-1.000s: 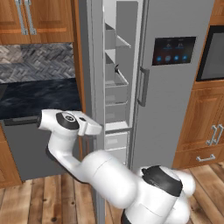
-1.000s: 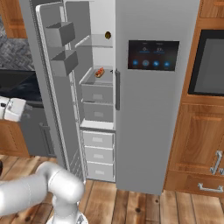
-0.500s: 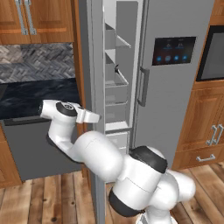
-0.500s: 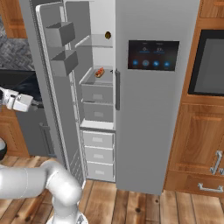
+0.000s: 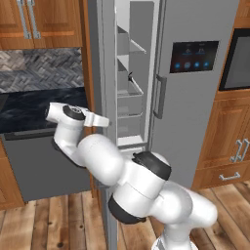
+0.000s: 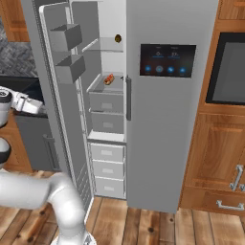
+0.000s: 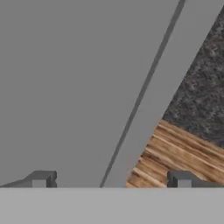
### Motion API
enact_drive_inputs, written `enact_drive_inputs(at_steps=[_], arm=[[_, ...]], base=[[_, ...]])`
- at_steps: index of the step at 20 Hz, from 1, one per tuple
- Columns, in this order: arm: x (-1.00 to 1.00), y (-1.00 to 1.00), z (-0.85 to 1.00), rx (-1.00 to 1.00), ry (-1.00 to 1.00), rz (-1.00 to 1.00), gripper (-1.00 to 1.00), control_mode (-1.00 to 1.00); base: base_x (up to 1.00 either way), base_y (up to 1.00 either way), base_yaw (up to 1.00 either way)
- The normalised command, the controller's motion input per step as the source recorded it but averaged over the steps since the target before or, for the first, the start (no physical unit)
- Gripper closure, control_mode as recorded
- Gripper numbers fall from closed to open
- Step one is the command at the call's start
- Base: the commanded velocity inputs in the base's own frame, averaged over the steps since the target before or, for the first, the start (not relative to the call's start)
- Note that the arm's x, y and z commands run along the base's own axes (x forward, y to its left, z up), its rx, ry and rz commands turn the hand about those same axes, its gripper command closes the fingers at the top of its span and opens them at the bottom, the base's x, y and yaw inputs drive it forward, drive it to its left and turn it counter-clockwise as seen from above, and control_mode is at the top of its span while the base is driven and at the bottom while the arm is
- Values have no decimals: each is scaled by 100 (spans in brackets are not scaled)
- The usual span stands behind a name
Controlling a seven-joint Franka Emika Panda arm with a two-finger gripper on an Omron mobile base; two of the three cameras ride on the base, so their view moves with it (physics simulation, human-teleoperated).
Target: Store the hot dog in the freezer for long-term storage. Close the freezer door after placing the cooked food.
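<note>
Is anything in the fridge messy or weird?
Nothing is spilled or broken. The freezer door stands wide open, and the hot dog sits on a shelf inside. A small dark lump rests on the shelf above it.

Arm bent leftward, gripper (image 7: pixel 111 180) wide apart

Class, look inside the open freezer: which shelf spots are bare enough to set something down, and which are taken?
The narrow white-walled freezer has free room on its upper clear shelf, left of the small dark brown lump. The shelf below is bare left of the orange-red hot dog in its tan bun. The right ends are taken.
</note>
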Motion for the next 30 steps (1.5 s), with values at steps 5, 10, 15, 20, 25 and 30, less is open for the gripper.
enact_drive_inputs(at_steps=[5,10,15,20,25,30], arm=[[34,3,0,0,2,0,-100,-100],[13,31,0,0,0,0,-100,-100],[14,18,0,0,-1,0,-100,-100],[29,7,0,0,-10,0,-100,-100],[32,0,0,0,-2,0,-100,-100],[40,-16,0,0,3,0,-100,-100]], base=[[0,0,0],[0,0,0],[0,0,0],[0,0,0],[0,0,0],[0,0,0]])
